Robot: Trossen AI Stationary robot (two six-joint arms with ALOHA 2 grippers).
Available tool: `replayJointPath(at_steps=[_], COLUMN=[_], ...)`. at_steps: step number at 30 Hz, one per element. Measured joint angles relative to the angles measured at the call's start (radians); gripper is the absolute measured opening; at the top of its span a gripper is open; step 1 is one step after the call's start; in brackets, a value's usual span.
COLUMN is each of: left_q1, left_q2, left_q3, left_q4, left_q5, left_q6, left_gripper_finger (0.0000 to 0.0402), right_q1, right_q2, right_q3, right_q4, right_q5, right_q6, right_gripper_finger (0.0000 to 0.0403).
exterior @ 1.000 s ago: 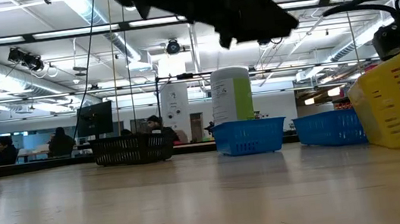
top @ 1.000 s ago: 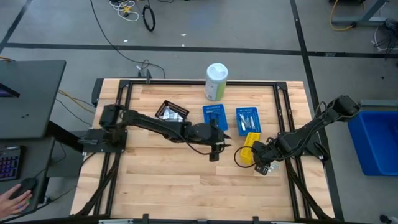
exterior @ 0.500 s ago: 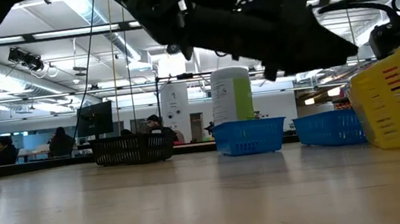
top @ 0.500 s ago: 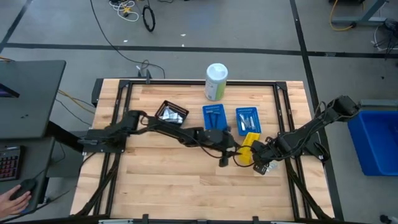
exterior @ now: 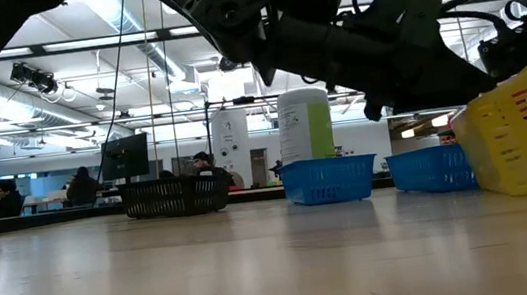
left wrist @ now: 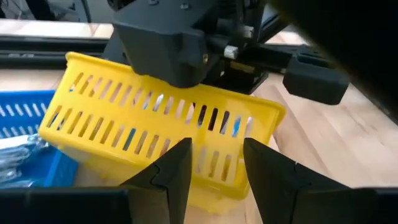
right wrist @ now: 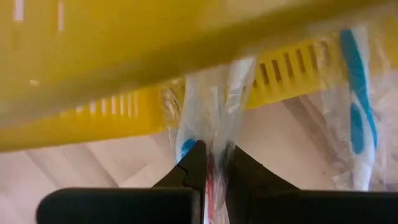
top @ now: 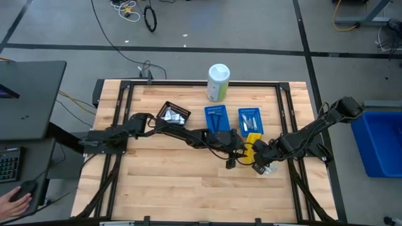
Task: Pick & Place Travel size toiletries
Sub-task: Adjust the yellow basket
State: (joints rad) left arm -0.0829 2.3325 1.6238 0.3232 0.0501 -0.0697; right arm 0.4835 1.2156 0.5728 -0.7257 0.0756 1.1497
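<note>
- While I watch from above, my left gripper [top: 231, 162] is stretched far across the table [top: 163, 182], just beside the yellow bin [top: 252, 145]; its wrist camera shows the two fingers [left wrist: 177, 171] parted and empty, the slotted bin wall straight ahead.
- My right gripper [top: 259, 166] sits at the yellow bin's near corner, fingers clenched on a plastic-wrapped toothbrush [right wrist: 208, 124] that hangs against the bin's side.
- Another wrapped toothbrush, white with blue [right wrist: 356, 112], lies just beside it, by the same yellow wall.
- From table height the yellow bin [exterior: 524, 136] stands tilted, one lower edge off the wood.
- Two blue bins [top: 217, 118] [top: 250, 119] stand side by side behind the yellow one, with small toiletries in them; I cannot tell which kinds.
- A black bin [top: 173, 113] sits well apart toward the left side, and a white-and-green canister [top: 218, 82] stands at the far edge.
- Open wood runs along the whole near edge and the left half, in front of both arms.
</note>
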Motion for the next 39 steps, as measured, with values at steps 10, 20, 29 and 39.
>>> replayJointPath(at_steps=[10, 20, 29, 39], left_q1=[0.000, -0.003, -0.005, -0.005], left_q2=[0.000, 0.007, 0.011, 0.011], left_q3=[-0.002, -0.008, -0.010, -0.010], left_q4=[-0.061, -0.241, -0.202, -0.200], left_q5=[0.007, 0.013, 0.015, 0.014], left_q6=[-0.052, -0.108, -0.107, -0.091], left_gripper_finger=[0.0153, 0.0153, 0.0153, 0.0153], right_q1=[0.000, -0.010, -0.091, -0.177], right_q2=[-0.014, -0.016, -0.016, -0.016], right_q3=[0.032, 0.082, 0.082, 0.105], right_q4=[-0.001, -0.043, -0.032, 0.011], right_q5=[0.023, 0.142, 0.125, 0.028], right_q6=[0.126, 0.103, -0.004, -0.154], right_gripper_finger=[0.0031, 0.0030, 0.0049, 0.0118])
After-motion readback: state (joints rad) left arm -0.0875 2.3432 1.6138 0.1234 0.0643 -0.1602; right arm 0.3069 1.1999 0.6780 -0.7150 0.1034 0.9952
